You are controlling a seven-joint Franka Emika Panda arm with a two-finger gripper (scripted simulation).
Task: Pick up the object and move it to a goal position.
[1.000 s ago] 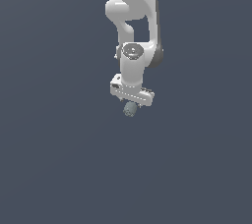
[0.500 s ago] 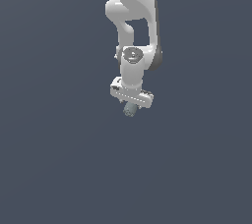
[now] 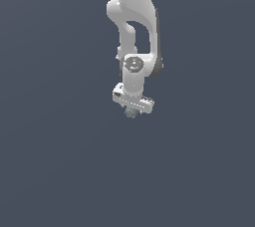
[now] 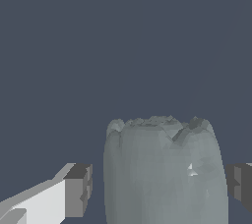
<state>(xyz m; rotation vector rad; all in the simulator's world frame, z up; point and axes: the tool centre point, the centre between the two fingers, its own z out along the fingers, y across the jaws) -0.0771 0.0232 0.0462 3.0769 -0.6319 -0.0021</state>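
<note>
The object (image 3: 131,113) is a small pale grey-teal lump that pokes out just below the white hand in the exterior view. My gripper (image 3: 132,112) is open around it, hanging tilted under the white arm (image 3: 135,17) near the middle of that view. In the wrist view the object (image 4: 165,169) looms large, with a bumpy, faceted top edge. One grey fingertip (image 4: 77,190) shows on one side of it and the other fingertip (image 4: 241,181) on the opposite side. The object's part inside the hand is hidden.
Only a plain dark blue-grey background (image 3: 50,161) surrounds the arm in both views. No other object, container or edge shows.
The hand has moved down over the object. The object has stayed in place throughout.
</note>
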